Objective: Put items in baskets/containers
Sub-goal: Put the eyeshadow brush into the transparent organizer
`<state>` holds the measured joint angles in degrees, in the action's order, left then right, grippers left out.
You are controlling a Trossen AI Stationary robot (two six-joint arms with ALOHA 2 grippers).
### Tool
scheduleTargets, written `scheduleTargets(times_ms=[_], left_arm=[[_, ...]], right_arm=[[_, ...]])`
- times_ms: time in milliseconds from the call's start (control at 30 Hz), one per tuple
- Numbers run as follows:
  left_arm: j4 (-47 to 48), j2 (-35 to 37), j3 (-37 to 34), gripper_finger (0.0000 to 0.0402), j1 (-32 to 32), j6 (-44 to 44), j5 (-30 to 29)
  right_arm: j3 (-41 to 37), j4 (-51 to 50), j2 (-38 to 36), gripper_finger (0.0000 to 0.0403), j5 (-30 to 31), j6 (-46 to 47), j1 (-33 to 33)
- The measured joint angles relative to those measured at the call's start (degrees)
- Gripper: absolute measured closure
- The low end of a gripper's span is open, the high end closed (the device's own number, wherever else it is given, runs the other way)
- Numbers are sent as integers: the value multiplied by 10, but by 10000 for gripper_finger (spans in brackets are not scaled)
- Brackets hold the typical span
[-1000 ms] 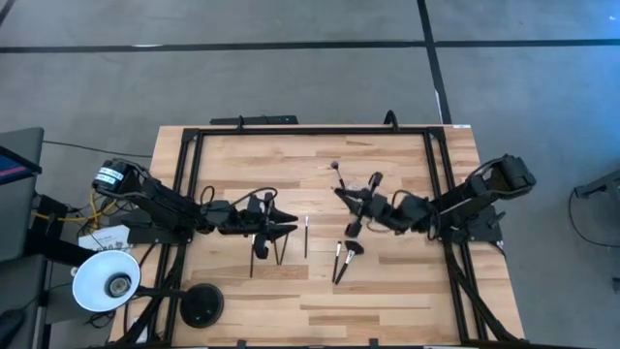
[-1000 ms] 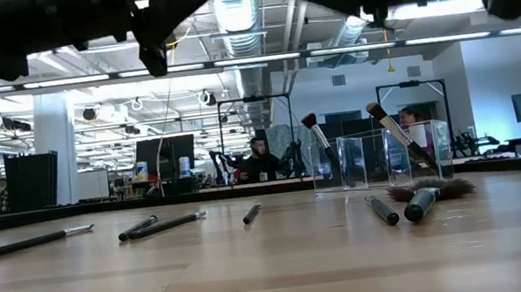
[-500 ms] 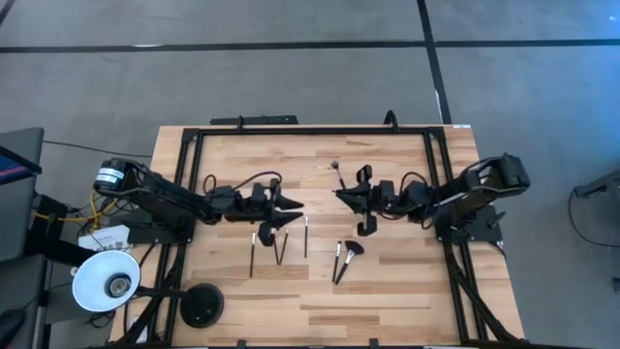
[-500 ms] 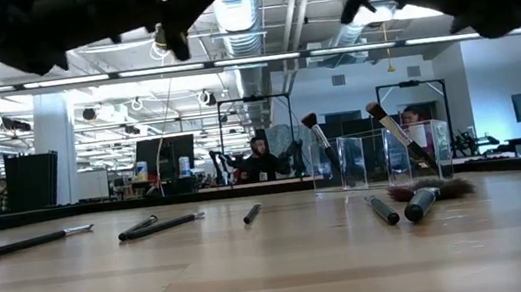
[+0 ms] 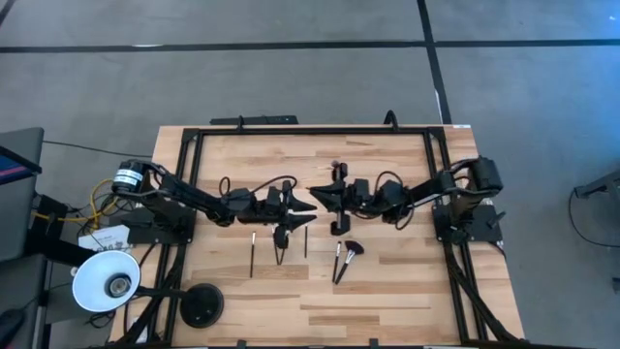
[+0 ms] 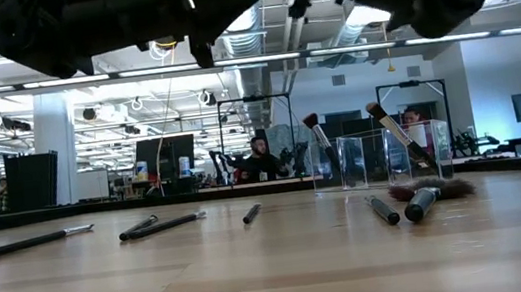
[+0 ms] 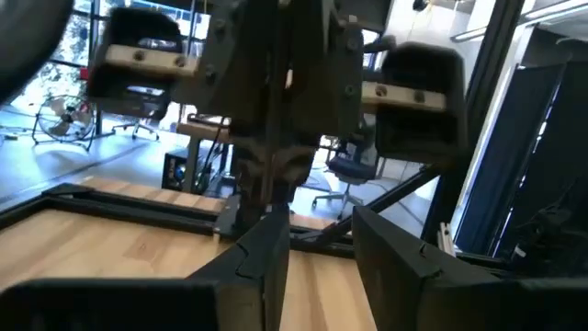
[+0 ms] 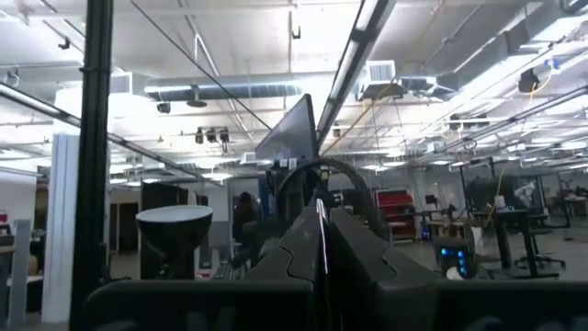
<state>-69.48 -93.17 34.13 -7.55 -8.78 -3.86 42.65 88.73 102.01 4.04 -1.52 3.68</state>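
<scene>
Hovering nose-to-nose at frame centre: left pincer (image 5: 302, 207) parted, empty; right pincer (image 5: 318, 192) pinching a thin brush. Sitting mid-right in low view: clear cup (image 6: 377, 158), holding two brushes. Risking pincer collision, dropped brush.

Left gripper (image 5: 308, 210) and right gripper (image 5: 316, 191) nearly tip to tip at frame centre, blocking passage. Brushes (image 5: 278, 248) clutter tabletop (image 5: 387, 281) below them; lower right bare.
</scene>
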Motion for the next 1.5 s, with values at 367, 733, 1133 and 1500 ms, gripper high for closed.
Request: scheduleTargets(times_ms=[367,733,1133,1500], left_arm=[[0,13,-2,284,2,9,-8],[-1,13,-2,284,2,10,-9],[-16,13,-3,310,1,11,-9],[-21,13,-3,388,0,13,-18]], right_arm=[[88,3,72,394,-54,30,-1],[98,-17,72,394,-58,45,-1],[98,-26,71,394,-53,-9,14],[98,-28,70,394,-34,-30,19]])
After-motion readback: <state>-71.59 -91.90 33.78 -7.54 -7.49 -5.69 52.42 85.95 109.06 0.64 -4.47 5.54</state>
